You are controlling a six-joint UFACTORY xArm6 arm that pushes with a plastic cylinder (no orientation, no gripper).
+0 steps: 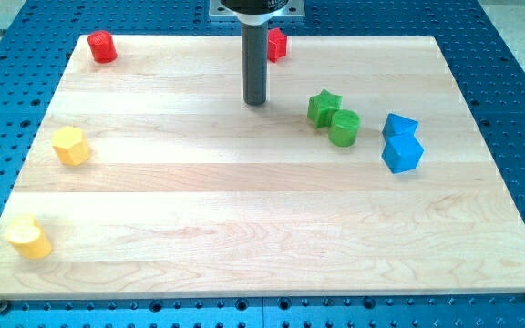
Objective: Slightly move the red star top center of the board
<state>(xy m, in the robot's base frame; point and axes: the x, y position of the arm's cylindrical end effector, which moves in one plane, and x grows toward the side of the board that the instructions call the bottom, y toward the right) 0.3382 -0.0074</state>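
Standing on the wooden board [244, 237], my tip [255, 102] rests in the upper middle, a plain rod end with nothing to open or close and nothing held; it touches no block. The red star [277, 44], the task's block, sits at the board's top edge just to the view's right of my rod, partly hidden behind it, so its shape is hard to confirm; I judge it the star because the other red block [103, 46] at the top left corner looks more like a cylinder. The star lies apart from my tip, nearer the view's top and slightly right. It is already close to top center, so I judge only a short nudge toward the view's left is needed, and the tip must first get round to its right side. Green star [324, 107] and green cylinder [344, 128] touch each other at right of center; two blue blocks [400, 144] touch just beyond. Two yellow blocks, one [71, 146] at left, another [29, 238] lower left. No containers present.
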